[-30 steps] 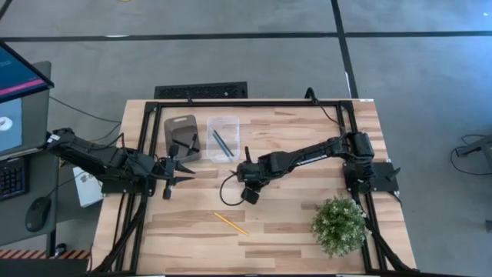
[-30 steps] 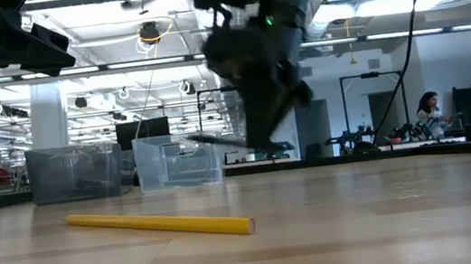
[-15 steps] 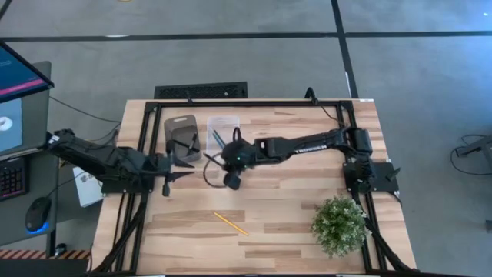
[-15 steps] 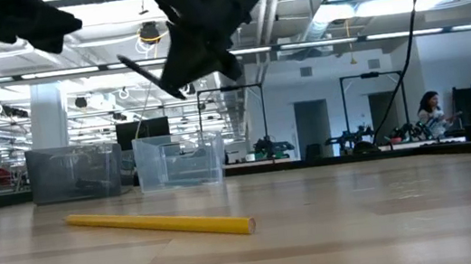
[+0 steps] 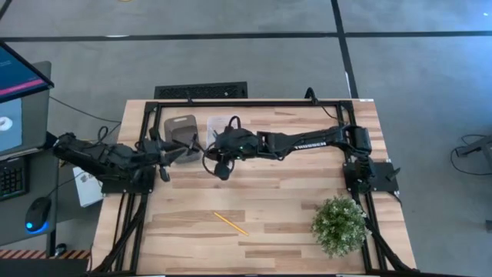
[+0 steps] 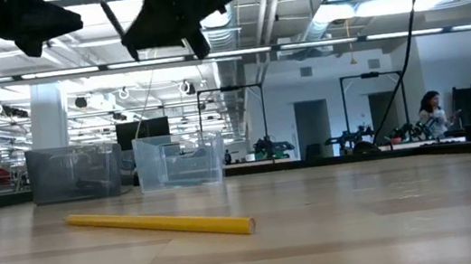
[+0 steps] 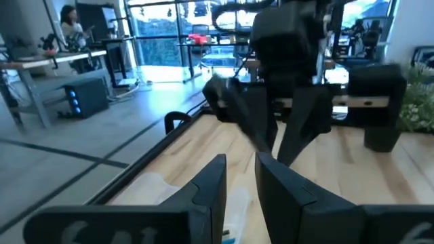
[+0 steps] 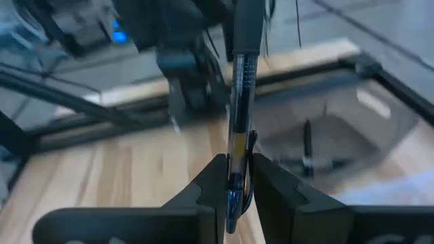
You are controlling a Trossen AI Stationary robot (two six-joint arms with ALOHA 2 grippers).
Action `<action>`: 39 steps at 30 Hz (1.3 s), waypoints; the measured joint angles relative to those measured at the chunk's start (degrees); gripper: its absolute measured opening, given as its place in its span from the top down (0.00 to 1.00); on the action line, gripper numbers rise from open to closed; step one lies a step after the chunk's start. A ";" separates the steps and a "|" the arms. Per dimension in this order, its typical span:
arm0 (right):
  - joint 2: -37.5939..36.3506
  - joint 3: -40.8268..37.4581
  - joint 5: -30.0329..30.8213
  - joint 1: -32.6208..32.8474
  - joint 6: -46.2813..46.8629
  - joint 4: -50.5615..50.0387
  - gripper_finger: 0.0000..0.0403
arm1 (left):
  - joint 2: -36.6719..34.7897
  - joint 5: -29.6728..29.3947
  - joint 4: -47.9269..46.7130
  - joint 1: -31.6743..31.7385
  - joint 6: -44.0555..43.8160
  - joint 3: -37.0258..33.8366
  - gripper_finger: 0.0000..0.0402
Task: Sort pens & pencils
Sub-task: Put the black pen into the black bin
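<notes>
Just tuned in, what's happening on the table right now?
The right gripper is shut on a pen and holds it in the air by the two clear bins at the table's far left: a grey-tinted bin with pens in it and a clear bin. The left gripper hovers beside them, holding nothing. A yellow pencil lies on the table.

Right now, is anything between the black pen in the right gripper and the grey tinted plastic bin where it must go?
Possibly. The left gripper hovers over one edge of the grey tinted plastic bin, close beside the right gripper that holds the black pen. It may crowd the drop; nothing else visible stands between.
</notes>
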 joint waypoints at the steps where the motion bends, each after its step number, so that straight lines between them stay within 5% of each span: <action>1: 0.00 0.00 0.00 0.10 -0.24 1.32 0.79 | 0.01 0.01 0.06 0.00 -0.46 0.00 0.82; 7: -0.02 0.00 -0.21 0.58 -1.56 5.12 0.79 | 0.07 2.43 0.27 0.00 -1.95 0.00 0.82; 16: 0.35 -0.02 -0.16 0.49 -1.56 4.93 0.79 | 0.07 17.94 -0.17 -0.01 8.46 0.00 0.82; 26: 0.37 -0.02 -0.12 1.16 -4.32 4.96 0.79 | 0.07 17.04 -0.30 0.01 7.81 0.00 0.81; 39: 0.37 -0.02 -0.10 1.25 -4.44 4.96 0.79 | 0.09 12.04 -0.95 0.01 7.89 0.00 0.51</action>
